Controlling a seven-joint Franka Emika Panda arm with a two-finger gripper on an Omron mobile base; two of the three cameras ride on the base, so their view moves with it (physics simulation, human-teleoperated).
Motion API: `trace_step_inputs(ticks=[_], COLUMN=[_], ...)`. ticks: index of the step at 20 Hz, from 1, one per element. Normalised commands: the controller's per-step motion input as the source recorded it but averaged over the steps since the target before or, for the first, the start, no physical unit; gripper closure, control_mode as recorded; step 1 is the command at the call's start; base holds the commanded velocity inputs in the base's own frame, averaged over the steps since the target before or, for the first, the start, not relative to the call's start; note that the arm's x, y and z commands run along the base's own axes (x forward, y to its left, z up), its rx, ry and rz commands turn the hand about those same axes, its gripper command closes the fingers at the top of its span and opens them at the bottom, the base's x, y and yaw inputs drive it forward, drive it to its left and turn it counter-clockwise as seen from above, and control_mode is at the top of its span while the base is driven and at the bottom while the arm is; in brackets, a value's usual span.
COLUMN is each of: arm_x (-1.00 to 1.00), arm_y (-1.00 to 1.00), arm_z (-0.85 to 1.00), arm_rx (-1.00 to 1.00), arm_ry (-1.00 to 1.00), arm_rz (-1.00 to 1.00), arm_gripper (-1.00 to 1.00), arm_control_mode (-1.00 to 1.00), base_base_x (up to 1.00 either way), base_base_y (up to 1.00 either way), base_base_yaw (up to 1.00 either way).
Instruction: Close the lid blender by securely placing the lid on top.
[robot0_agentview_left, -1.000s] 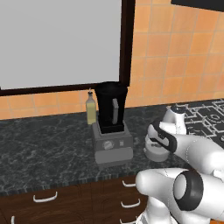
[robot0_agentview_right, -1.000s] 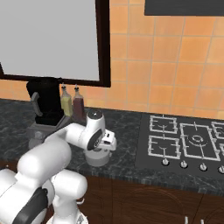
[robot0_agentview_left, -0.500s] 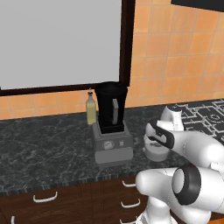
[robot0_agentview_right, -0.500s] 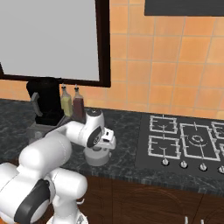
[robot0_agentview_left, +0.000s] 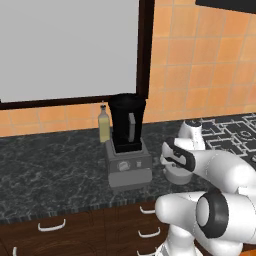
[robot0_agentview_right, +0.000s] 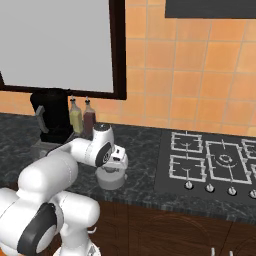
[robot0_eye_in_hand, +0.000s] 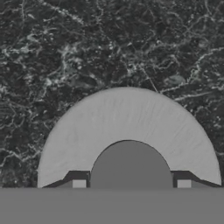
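Observation:
The light-grey lid lies flat on the dark stone counter, to the right of the blender, near the counter's front edge. My gripper points straight down over it. The two finger tips press against either side of the central knob, so the gripper is shut on the lid. From the left base the lid shows just under the hand, and from the right base the lid sits below the gripper. The blender's black jar stands with its top uncovered on its grey base.
A yellowish bottle stands just behind the blender on its left. From the right base, a dark bottle stands beside it. A gas hob takes up the counter on the right. A dark-framed window panel sits behind on the tiled wall.
The hand has shifted a little to the left over the lid, and the fingers have closed in against the lid's knob. The lid and blender have not moved.

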Motion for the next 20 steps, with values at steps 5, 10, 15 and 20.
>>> trace_step_inputs(ticks=[5,10,15,20], arm_x=[-0.01,-0.17,-0.24,-0.14], arm_y=[0.0,0.0,0.0,0.0], arm_z=[0.01,0.65,0.99,1.0], arm_rx=[0.0,0.0,0.0,0.0], arm_ry=[0.01,0.04,0.0,0.0], arm_rz=[0.0,0.0,0.0,0.0], arm_gripper=[1.0,1.0,1.0,1.0], arm_control_mode=[-1.0,-1.0,-1.0,-1.0], base_base_x=[0.0,0.0,0.0,0.0], base_base_y=[0.0,0.0,0.0,0.0], base_base_yaw=[0.0,0.0,0.0,0.0])
